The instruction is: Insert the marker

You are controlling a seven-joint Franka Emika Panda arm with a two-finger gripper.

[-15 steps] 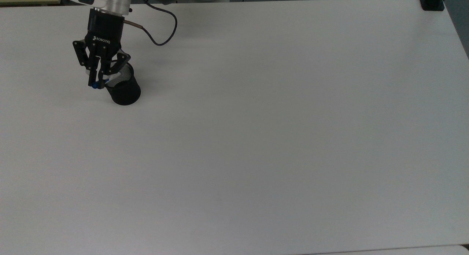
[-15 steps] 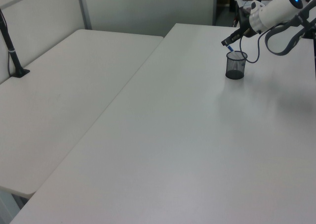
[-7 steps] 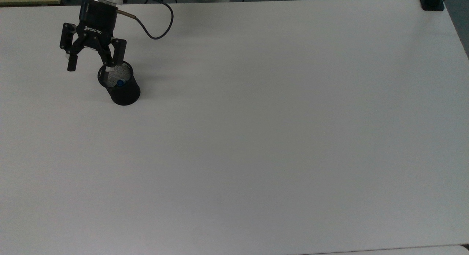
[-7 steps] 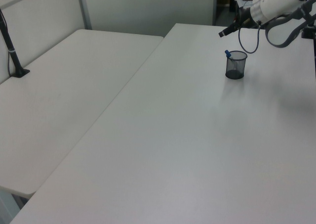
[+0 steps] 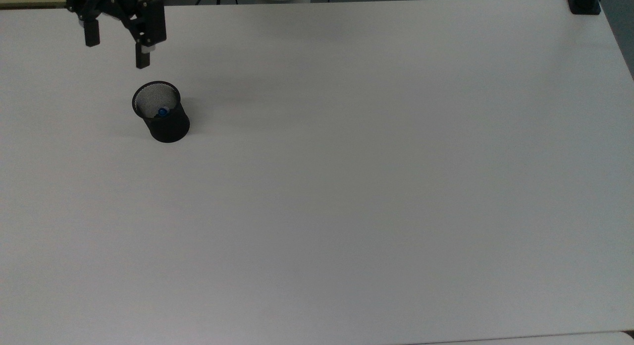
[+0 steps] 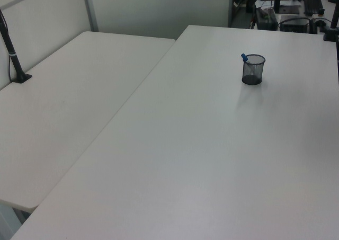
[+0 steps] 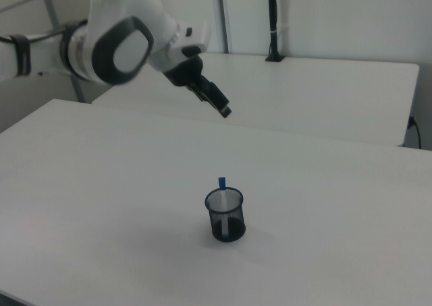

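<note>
The marker (image 5: 162, 112) stands inside the black mesh cup (image 5: 166, 122) on the white table, its blue end (image 6: 244, 56) poking above the rim; in the right view the marker (image 7: 221, 183) leans against the cup (image 7: 225, 215). My gripper (image 5: 116, 50) hangs open and empty at the top view's upper left, well clear of the cup. In the right view the gripper (image 7: 219, 107) sits high above and behind the cup.
The white table (image 5: 346, 186) stretches wide around the cup. A second white table (image 6: 63, 107) adjoins it at the left view's left. A black clamp post (image 5: 584, 3) stands at the top view's far right corner.
My gripper let go of the marker, which dropped into the mesh cup. The open gripper then rose and pulled away toward the top view's upper left.
</note>
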